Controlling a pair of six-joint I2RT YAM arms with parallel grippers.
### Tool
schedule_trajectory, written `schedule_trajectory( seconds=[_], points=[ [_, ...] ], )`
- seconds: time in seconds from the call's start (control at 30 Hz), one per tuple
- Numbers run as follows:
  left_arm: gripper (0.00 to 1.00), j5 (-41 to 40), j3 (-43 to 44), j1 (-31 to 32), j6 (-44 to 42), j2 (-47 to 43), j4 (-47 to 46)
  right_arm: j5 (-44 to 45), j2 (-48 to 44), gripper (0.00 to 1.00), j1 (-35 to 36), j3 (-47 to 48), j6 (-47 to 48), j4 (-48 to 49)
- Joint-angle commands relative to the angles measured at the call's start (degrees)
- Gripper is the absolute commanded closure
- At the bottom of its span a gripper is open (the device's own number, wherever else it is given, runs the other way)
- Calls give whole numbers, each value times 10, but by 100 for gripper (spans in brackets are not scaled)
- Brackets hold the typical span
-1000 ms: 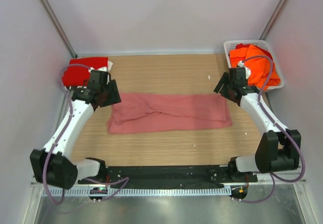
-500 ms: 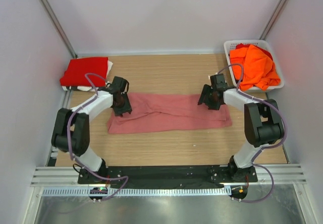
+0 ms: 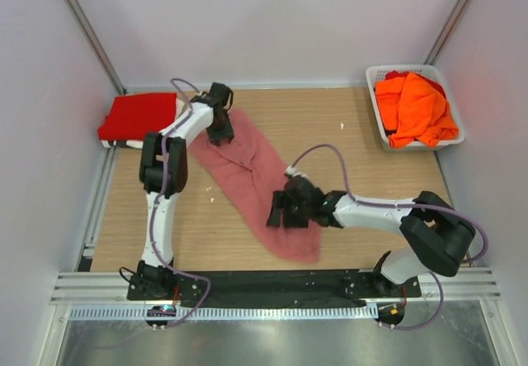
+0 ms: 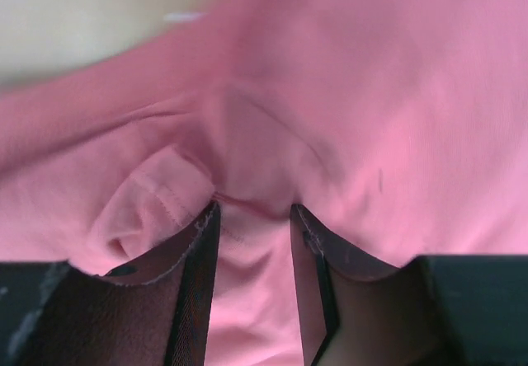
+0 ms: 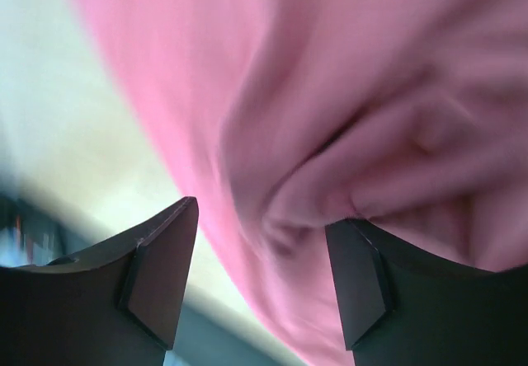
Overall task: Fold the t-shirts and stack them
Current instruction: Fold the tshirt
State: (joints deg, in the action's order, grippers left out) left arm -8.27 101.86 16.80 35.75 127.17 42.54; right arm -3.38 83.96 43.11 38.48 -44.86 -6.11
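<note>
The dusty rose-pink t-shirt (image 3: 247, 168) lies as a long folded strip, slanting from the far left to the near middle of the table. My left gripper (image 3: 219, 129) is at its far end and partly open over a puckered bunch of the pink cloth (image 4: 371, 94), which fills the gap in the left wrist view (image 4: 254, 209). My right gripper (image 3: 279, 215) is low over the near end. Its fingers stand wide apart (image 5: 262, 209); pink cloth (image 5: 330, 69) hangs between them beside the right finger. The red t-shirt (image 3: 136, 117) lies folded at the far left. Orange t-shirts (image 3: 412, 106) are piled in the basket.
The white lattice basket (image 3: 373, 75) stands at the far right corner. White walls close in the table on three sides. A black rail (image 3: 272, 283) with the arm bases runs along the near edge.
The pink t-shirt has swung from lying across the table to a slant. My left gripper carried its left end to the far left; my right gripper moved its right end toward the near edge.
</note>
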Motion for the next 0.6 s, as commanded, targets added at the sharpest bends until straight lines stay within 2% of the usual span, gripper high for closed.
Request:
schedule_trajectory(
  seconds=[0.0, 0.03, 0.07, 0.1, 0.13, 0.17, 0.2, 0.23, 0.27, 0.33, 0.4, 0.43, 0.53, 0.57],
  points=[
    [58, 67, 240, 31, -37, 109, 47, -51, 25, 31, 142, 17, -111, -60],
    [56, 79, 313, 40, -64, 176, 97, -18, 22, 29, 169, 71, -96, -88],
    [54, 97, 467, 50, -77, 205, 129, 5, 14, 27, 174, 93, -88, -118],
    [42, 97, 534, 68, -87, 233, 154, 30, 3, 26, 175, 112, -82, -172],
    [35, 99, 574, 75, -93, 240, 172, 57, -7, 24, 174, 147, -74, -196],
    [21, 104, 560, 77, -96, 218, 159, 108, -29, 23, 174, 170, -55, -254],
    [13, 122, 514, 76, -94, 186, 134, 130, -36, 23, 174, 192, -46, -282],
    [5, 122, 458, 76, -93, 101, 69, 146, -43, 22, 174, 233, -38, -304],
    [0, 121, 359, 75, -94, 63, 39, 170, -56, 21, 174, 249, -23, -331],
    [0, 114, 308, 70, -98, 5, 12, 194, -65, 20, 173, 279, -14, -345],
    [0, 107, 311, 69, -111, -41, 38, 227, -71, 17, 160, 280, 0, -335],
    [0, 91, 321, 69, -114, -52, 81, 226, -69, 16, 146, 273, 5, -327],
    [0, 35, 321, 69, -126, -109, 159, 162, -43, 19, 62, 254, 38, -261],
    [0, 21, 280, 69, -129, -160, 171, 146, -22, 20, 44, 255, 49, -234]
  ],
)
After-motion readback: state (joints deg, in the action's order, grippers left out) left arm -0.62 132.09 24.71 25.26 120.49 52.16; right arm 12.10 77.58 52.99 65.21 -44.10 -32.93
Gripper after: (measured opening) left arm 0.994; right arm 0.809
